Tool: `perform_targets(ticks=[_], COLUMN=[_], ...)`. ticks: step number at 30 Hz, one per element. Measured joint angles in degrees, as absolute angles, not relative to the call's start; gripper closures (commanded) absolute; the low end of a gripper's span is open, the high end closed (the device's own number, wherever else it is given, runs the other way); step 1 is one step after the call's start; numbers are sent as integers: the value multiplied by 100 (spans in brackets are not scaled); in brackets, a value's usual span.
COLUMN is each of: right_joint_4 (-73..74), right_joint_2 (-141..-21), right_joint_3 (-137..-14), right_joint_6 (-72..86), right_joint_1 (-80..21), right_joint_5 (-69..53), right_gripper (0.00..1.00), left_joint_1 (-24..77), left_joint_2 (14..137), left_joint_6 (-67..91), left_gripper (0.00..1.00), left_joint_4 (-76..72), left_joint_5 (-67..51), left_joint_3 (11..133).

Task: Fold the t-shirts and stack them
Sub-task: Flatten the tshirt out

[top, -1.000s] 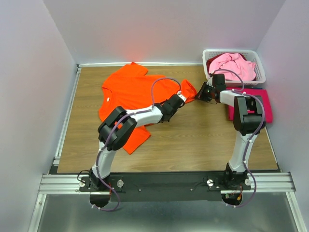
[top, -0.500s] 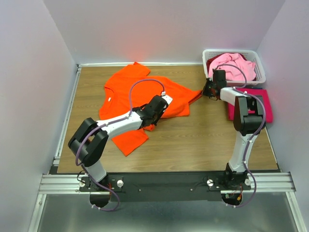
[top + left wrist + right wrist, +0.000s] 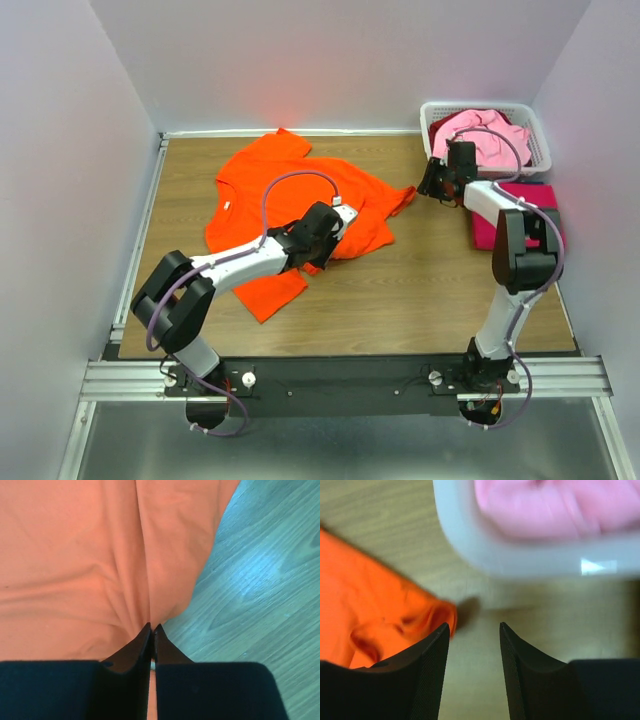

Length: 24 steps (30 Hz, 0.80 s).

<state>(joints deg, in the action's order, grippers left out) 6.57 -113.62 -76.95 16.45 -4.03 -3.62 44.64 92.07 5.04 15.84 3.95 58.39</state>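
Observation:
The bright orange t-shirt (image 3: 290,195) lies spread and rumpled on the wooden table (image 3: 420,290). My left gripper (image 3: 330,235) rests on its near right edge. In the left wrist view the gripper (image 3: 152,627) is pinched on a gather of the orange t-shirt (image 3: 75,565), whose creases run into the tips. My right gripper (image 3: 428,188) hovers by the shirt's right sleeve. Seen from the right wrist, that gripper (image 3: 472,625) stands open and empty, with the orange sleeve (image 3: 375,615) just left of it. A pale pink t-shirt (image 3: 485,135) fills the basket. A magenta-red t-shirt (image 3: 535,205) lies folded at the right.
The white slotted basket (image 3: 540,135) stands at the back right corner, and its rim (image 3: 485,555) is close ahead of the right gripper. Grey walls close in the table on three sides. Bare wood (image 3: 260,580) lies to the right of the orange shirt.
The right gripper has let go of the orange sleeve and opened; the sleeve now lies on the table. The left gripper drew the shirt's edge leftward and toward the near side.

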Motion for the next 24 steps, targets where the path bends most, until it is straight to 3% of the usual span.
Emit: perform_targets(ticks=[2,8,11,16,24], right_joint_4=[696,711,731,873,934], right_joint_2=[-10884,-9865,-9804,-9804,-9856], right_joint_3=[-7332,-6270,-6005,-5841,-5841], right_joint_6=[1717,2040,2206,2447,2709], right_joint_1=[-403,-716,-1057,-1708,-2082], right_joint_5=[-486,-939,-1009,-687,386], right_gripper=[48,48,42,43,52], left_joint_1=[4464,4464,4464,4318,3048], left_joint_2=[9207,9076,8809,7898,6248], left_joint_6=[572,753,884,1306,2073], left_gripper=[61,28,26,24,24], left_joint_4=[1553,1562,1584,1566,1500], left_joint_5=[392,447,499,740,1098], left_joint_3=[5841,5861,5859,5717,4762])
